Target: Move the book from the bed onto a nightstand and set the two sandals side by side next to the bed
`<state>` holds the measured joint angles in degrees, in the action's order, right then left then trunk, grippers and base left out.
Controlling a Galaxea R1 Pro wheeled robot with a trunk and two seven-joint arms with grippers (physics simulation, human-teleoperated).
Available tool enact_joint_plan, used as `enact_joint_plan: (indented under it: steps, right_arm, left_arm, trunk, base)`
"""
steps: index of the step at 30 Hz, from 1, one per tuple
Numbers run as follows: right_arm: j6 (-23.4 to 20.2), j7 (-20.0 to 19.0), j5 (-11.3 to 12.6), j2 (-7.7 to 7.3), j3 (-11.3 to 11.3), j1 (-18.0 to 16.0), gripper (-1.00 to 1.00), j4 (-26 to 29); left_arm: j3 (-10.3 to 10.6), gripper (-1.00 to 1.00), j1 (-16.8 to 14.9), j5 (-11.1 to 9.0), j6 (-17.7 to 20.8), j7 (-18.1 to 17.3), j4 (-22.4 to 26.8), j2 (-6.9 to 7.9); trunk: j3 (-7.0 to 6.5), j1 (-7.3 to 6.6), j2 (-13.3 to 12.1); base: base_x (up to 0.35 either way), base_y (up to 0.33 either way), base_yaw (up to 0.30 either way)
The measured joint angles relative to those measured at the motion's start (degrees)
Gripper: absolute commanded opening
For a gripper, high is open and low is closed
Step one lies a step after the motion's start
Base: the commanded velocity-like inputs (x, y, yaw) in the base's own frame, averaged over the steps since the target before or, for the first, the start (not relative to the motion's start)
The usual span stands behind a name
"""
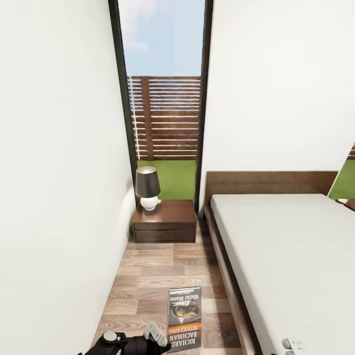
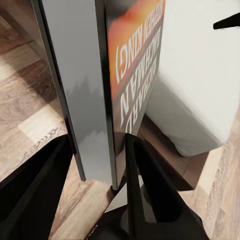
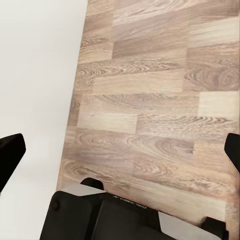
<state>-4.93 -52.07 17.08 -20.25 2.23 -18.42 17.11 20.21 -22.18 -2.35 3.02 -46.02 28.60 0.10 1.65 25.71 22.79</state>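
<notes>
Gripping the book (image 1: 184,318) by its edge, the left gripper (image 1: 157,340) carries it above the floor beside the bed (image 1: 291,256), nightstand (image 1: 165,220) ahead. Right gripper (image 3: 120,150) hangs spread wide; book placement and sandals remain.

Thick dark-grey hardcover book (image 1: 184,318) with orange band, white lettering: clamped at lower edge between left gripper (image 1: 157,340) fingers (image 2: 145,185), cover up, above wood-plank floor (image 1: 148,276). Dark reddish-brown squarish nightstand (image 1: 165,222) ahead by window; low dark-framed bed (image 1: 291,256), pale mattress, at right.

A bedroom in a home, seen from where I stand.

On my right a low bed (image 1: 291,256) with wooden headboard; far ahead a nightstand (image 1: 165,222) bearing a lamp (image 1: 148,188), a tall window (image 1: 165,98), white walls, plank floor (image 1: 158,276).
</notes>
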Motion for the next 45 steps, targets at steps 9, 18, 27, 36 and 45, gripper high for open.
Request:
enact_joint_plan:
  steps: [9,18,27,36,45]
  right_arm:
    - [0.00,0.00,0.00,0.02,0.00,0.00,1.00,0.00]
    - [0.00,0.01,0.00,-0.01,0.00,0.00,1.00,0.00]
    - [0.00,0.00,0.00,0.00,0.00,0.00,1.00,0.00]
    - [0.00,0.00,0.00,0.00,0.00,0.00,1.00,0.00]
    - [0.00,0.00,0.00,-0.01,-0.02,0.00,1.00,0.00]
  left_arm:
    - [0.00,-1.00,0.00,0.03,0.00,0.00,0.00,-0.02]
    - [0.00,-1.00,0.00,0.05,0.00,0.00,0.00,0.00]
    - [0.01,-1.00,0.00,0.06,0.00,0.00,0.00,-0.03]
    - [0.00,-1.00,0.00,0.04,0.00,0.00,-0.01,0.01]
    - [0.01,-1.00,0.00,0.02,0.00,0.00,0.00,0.01]
  trunk:
    - [0.00,0.00,0.00]
    - [0.00,0.00,0.00]
    - [0.00,0.00,0.00]
    - [0.00,0.00,0.00]
    - [0.00,0.00,0.00]
  base:
    - [0.319,0.002,0.000]
    - [0.319,0.000,0.000]
    - [0.319,0.000,0.000]
    - [0.319,0.000,0.000]
    - [0.319,0.000,0.000]
